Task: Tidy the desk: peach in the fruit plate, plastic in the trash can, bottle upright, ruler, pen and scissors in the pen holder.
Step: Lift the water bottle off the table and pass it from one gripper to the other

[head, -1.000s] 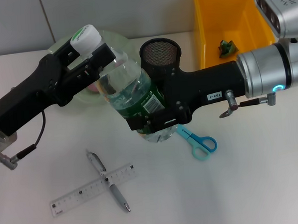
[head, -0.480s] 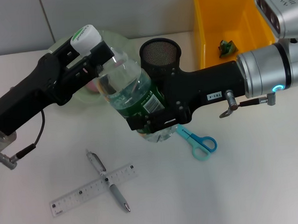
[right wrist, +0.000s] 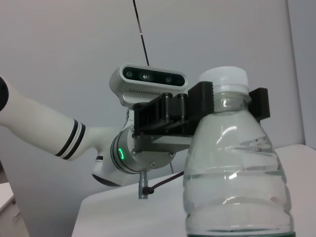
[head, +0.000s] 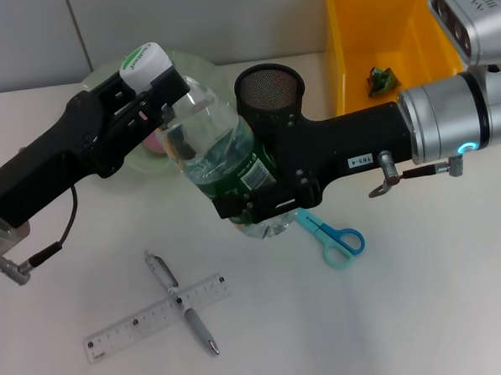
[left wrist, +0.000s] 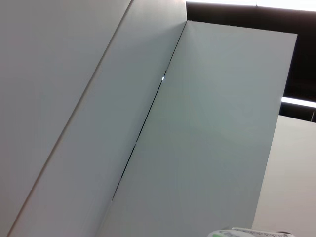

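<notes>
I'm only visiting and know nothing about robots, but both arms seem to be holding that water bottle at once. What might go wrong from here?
Three risks, judging by these views:
1. The clear plastic water bottle with a green label leans; released now, it may topple.
2. The left gripper clamps the neck while the right gripper holds the lower body, so uneven pulling could squash it.
3. The black mesh pen holder and blue-handled scissors lie close by and might be knocked.

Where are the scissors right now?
In the head view, the scissors lie flat on the desk, right of centre, just beside the base of the bottle and below the pen holder.
</notes>
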Motion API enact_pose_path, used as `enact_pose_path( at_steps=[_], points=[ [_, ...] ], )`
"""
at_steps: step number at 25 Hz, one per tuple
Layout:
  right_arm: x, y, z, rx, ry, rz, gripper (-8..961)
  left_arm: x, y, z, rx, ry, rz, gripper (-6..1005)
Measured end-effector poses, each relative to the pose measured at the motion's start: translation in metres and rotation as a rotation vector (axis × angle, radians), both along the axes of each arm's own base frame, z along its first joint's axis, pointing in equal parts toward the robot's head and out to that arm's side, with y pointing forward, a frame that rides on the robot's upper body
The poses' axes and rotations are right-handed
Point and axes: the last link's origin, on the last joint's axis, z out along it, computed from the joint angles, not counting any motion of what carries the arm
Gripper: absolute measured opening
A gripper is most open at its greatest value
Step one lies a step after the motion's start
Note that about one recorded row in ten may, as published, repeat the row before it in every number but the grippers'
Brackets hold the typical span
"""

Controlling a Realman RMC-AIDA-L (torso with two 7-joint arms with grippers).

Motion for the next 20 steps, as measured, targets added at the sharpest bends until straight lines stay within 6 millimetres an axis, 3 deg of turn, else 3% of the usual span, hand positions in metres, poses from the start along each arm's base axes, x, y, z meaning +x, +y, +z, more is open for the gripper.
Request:
enact_pose_path(
  at_steps=[9, 20],
  points=[
    [-0.0017, -0.0011, 0.0003, -0.015, 0.005, 0.000, 771, 0.0003, -0.0006, 0.0003, -0.001, -0.008, -0.001, 435],
    [-0.0028, -0.0015, 0.0018, -0.012, 0.016, 0.004, 770, -0.0012, -0.0016, 0.0013, -0.006, -0.014, 0.005, 435]
  ],
)
